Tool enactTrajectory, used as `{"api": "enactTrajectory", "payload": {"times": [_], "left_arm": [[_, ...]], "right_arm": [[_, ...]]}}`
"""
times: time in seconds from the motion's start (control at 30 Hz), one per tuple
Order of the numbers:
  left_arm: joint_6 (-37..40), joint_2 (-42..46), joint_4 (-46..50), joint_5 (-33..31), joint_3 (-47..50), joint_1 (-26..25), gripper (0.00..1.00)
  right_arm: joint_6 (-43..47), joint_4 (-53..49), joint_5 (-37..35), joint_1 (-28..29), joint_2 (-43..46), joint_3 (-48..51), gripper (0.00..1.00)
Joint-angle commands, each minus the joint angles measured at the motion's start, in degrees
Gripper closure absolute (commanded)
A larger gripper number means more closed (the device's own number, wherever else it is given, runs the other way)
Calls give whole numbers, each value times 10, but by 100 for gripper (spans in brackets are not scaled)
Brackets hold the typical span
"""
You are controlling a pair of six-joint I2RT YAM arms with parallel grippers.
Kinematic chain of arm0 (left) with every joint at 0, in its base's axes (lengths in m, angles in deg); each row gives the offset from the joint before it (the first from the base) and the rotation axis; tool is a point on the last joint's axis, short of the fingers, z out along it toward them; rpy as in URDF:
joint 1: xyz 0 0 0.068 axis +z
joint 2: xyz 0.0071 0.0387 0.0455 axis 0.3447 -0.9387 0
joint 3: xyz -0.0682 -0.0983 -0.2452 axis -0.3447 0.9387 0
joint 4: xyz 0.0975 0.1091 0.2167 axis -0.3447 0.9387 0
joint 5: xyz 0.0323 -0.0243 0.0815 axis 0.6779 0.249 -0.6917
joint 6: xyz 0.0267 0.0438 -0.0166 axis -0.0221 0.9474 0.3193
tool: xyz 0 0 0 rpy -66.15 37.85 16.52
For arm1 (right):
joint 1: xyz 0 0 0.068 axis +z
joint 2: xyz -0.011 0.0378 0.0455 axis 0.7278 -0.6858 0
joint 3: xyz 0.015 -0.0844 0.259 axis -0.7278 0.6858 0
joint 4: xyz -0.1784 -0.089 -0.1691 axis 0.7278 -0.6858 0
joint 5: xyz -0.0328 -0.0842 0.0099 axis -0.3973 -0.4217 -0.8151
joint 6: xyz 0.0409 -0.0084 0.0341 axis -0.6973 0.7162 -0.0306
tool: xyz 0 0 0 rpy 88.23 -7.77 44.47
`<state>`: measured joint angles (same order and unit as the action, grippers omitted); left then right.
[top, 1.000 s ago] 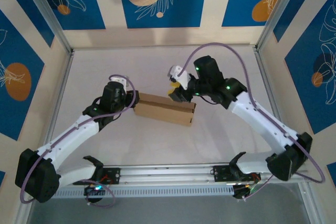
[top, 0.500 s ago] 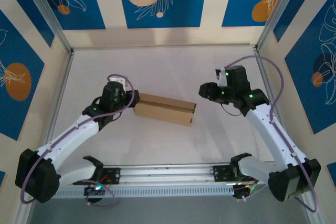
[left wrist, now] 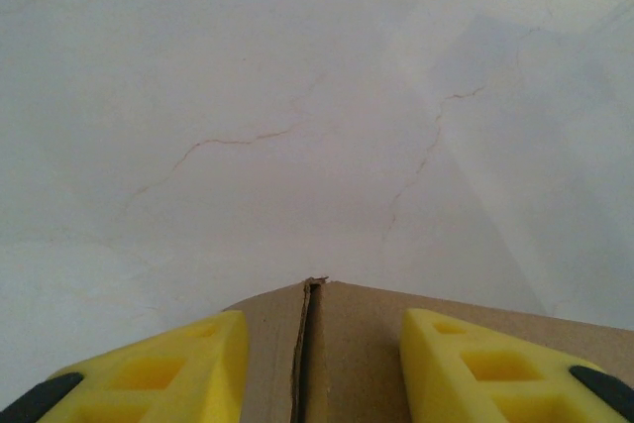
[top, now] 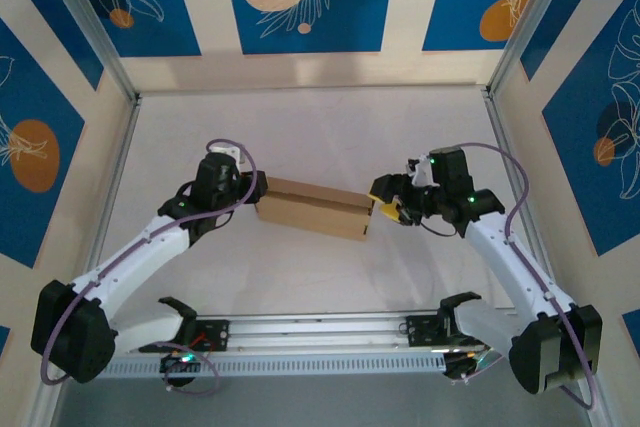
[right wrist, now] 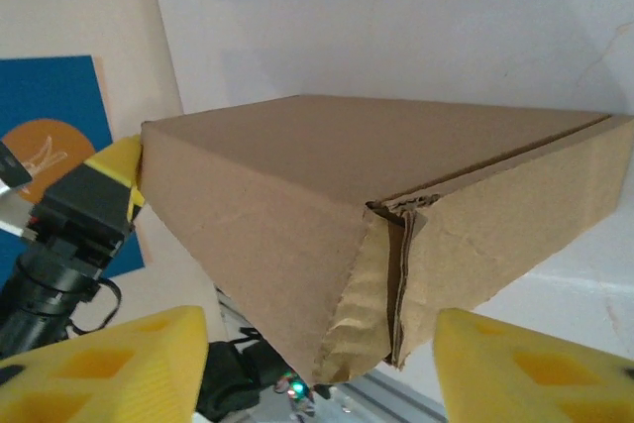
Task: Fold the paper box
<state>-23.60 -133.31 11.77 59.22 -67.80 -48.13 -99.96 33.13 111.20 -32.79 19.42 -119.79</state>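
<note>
Paper box [top: 314, 209] on table between left claw [top: 258, 189] and right claw [top: 384, 201]

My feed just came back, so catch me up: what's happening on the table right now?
The paper box sits closed up as a shallow carton in the middle of the table. The left gripper is at its left end, open, with the cardboard edge between its fingers. The right gripper is open at the right end, its fingers either side of the box's near corner and not visibly touching it.
</note>
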Motion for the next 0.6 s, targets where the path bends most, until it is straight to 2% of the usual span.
{"api": "enactTrajectory", "payload": {"times": [0.0,0.13,0.3,0.43,0.57], "left_arm": [[-5,-8,42,7,-8,5,56],[8,-6,53,5,-16,5,55],[40,16,85,-13,-44,14,45],[54,40,97,3,-61,37,37],[62,55,107,11,-58,71,36]], "right_arm": [[-16,8,19,5,-3,23,42],[-3,7,5,6,-7,38,46],[35,-9,-26,14,-18,31,53],[53,-17,-45,16,-29,30,56],[68,-18,-50,13,-43,19,57]]}}
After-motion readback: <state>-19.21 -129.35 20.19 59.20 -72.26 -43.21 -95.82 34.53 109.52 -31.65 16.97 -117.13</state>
